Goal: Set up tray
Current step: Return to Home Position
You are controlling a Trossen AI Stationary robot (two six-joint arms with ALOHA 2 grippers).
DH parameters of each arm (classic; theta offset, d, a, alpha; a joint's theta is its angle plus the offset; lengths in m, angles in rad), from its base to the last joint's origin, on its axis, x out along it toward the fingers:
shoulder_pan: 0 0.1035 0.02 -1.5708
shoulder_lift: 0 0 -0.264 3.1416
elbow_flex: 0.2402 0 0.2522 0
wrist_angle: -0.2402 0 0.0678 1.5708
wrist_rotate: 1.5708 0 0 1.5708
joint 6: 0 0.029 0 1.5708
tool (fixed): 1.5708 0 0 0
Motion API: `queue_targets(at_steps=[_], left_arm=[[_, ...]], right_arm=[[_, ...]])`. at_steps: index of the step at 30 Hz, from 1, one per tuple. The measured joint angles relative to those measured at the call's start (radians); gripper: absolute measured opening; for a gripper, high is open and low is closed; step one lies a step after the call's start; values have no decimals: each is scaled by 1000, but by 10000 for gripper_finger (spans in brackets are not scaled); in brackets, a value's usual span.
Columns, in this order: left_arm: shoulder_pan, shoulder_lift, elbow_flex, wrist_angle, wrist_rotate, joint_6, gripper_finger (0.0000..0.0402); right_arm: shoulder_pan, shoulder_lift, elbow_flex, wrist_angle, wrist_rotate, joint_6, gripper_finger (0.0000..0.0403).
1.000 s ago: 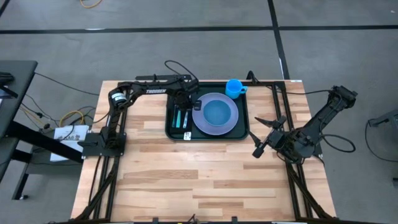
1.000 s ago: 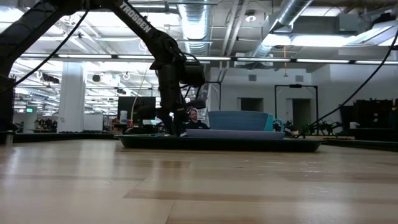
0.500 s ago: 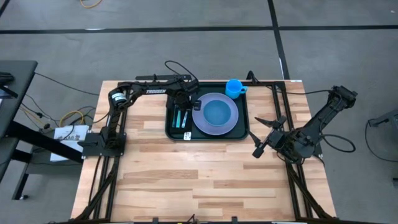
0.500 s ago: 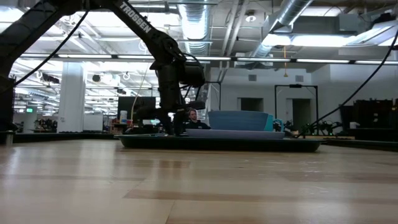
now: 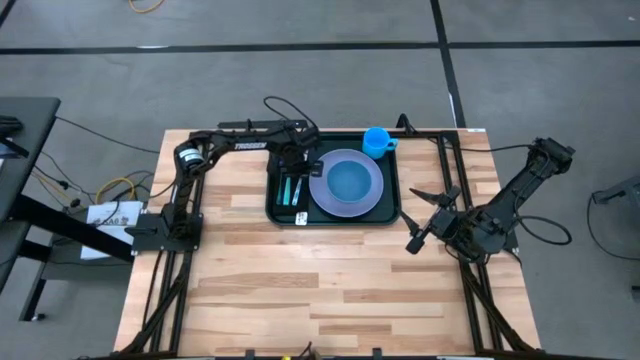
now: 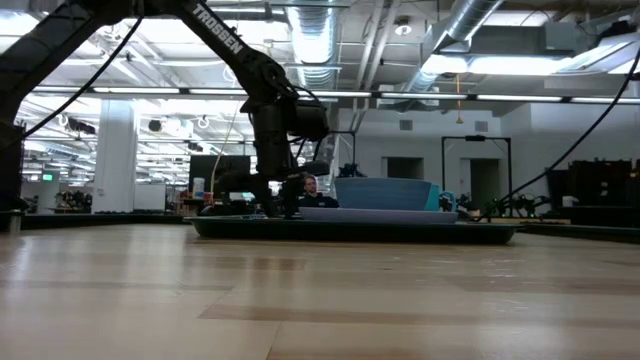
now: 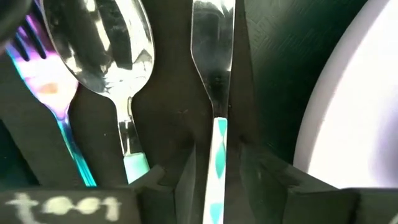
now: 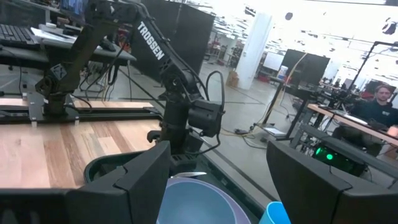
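The dark green tray [image 5: 390, 205] lies at the table's far middle. It carries a lavender plate [image 5: 346, 205] with a blue bowl [image 5: 346, 182], a blue cup [image 5: 377, 140] at its far right corner, and cutlery on its left. A fork [image 7: 43, 93], a spoon [image 7: 102, 50] and a knife [image 7: 213, 56] lie side by side. My left gripper [image 7: 217, 177] points down over them, open. Its fingers stand on either side of the knife's teal-and-white handle [image 7: 217, 146] with a gap on each side. My right gripper [image 5: 428, 212] waits open off the tray's right.
The cutlery rests on a flat black piece [image 5: 283, 205] inside the tray. Bare wooden table [image 5: 320, 290] spreads on the tray's near side. Cables [image 5: 285, 108] run along the far edge. A person [image 8: 379, 102] sits in the room beyond the table.
In the low view my left gripper's fingers have spread a little apart above the tray's left part. The arm itself has kept its place, and the tray and its things lie as before.
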Motion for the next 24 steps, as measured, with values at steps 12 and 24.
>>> queue_targets(at_steps=[12,24], left_arm=[[8,0,123,-220,51,94,122],[-23,-51,418,-761,-310,230,122]], right_arm=[[0,0,0,0,-1,0,260],[0,0,0,-23,0,-60,260]])
